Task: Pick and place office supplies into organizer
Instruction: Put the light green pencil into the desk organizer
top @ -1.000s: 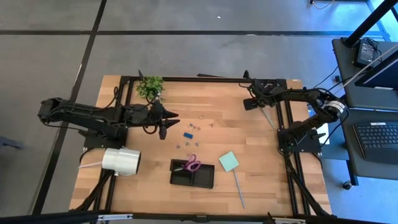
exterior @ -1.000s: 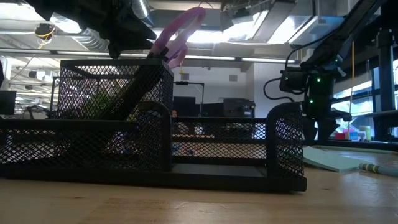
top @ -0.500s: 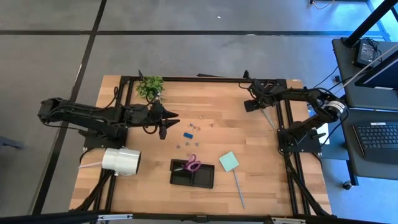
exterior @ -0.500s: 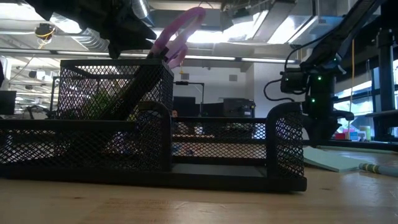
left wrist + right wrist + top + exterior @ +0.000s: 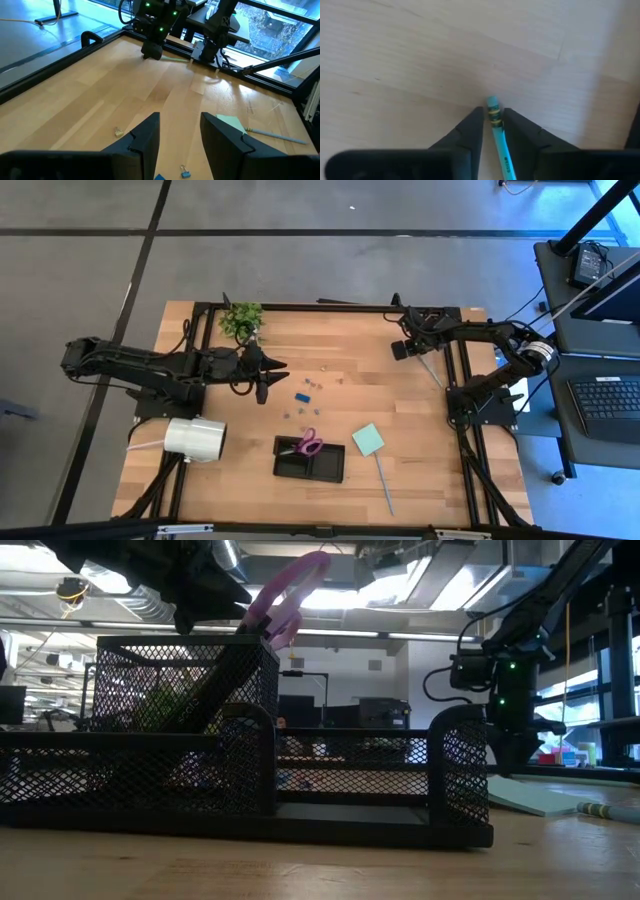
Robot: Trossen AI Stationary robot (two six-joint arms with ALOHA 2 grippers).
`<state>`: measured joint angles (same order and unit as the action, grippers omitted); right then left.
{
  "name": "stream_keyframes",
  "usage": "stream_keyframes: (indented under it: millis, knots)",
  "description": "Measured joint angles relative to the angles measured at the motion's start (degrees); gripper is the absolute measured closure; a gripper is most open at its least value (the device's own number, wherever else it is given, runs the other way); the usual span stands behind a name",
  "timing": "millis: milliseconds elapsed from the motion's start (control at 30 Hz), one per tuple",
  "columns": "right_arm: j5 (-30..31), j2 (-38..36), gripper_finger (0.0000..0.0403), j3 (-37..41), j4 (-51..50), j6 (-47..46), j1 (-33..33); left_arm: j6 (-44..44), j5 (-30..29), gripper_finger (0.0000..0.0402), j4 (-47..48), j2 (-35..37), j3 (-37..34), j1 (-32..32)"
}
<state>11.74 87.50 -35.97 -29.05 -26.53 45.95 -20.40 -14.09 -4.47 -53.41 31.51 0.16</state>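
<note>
While my right gripper point(image 5: 492, 131) is clamping a teal pencil point(image 5: 498, 141) at the table's point(image 5: 340, 405) far right edge, my left gripper point(image 5: 179, 134) is hovering with fingers apart near the plant point(image 5: 241, 318). Organizer point(image 5: 310, 459) is sitting at near centre, holding purple scissors point(image 5: 310, 444); green sticky-note pad point(image 5: 367, 439) is lying just beside it; blue clips point(image 5: 303, 393) are lying mid-table.

Black mesh organizer point(image 5: 310, 460) near the front edge — purple-handled scissors point(image 5: 309, 443) stand tilted in it, handles up. Pale green sticky-note pad point(image 5: 367, 439) flat just beside it, slim grey stick point(image 5: 384, 484) nearby. Tiny blue clips point(image 5: 301, 396) loose mid-table. Teal pencil point(image 5: 498, 140) (lies between right gripper's fingers).
</note>
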Motion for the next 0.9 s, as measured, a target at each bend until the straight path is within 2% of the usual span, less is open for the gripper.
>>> stream_keyframes:
  millis: [433, 700, 900]
  knots:
    - [-0.3, 0.0, 0.0339, 0.0, 0.3, -0.1, 0.0, 0.1, 0.0, 0.0268, 0.0, 0.0, 0.0, 0.0]
    - [-0.4, 0.0, 0.0386, 0.0, 0.4, 0.2, 0.0, 0.1, 0.0, 0.0268, 0.0, 0.0, 0.0, 0.0]
    - [0.1, 0.0, 0.038, 0.0, 0.4, 0.0, -0.1, 0.1, 0.0, 0.0268, 0.0, 0.0, 0.0, 0.0]
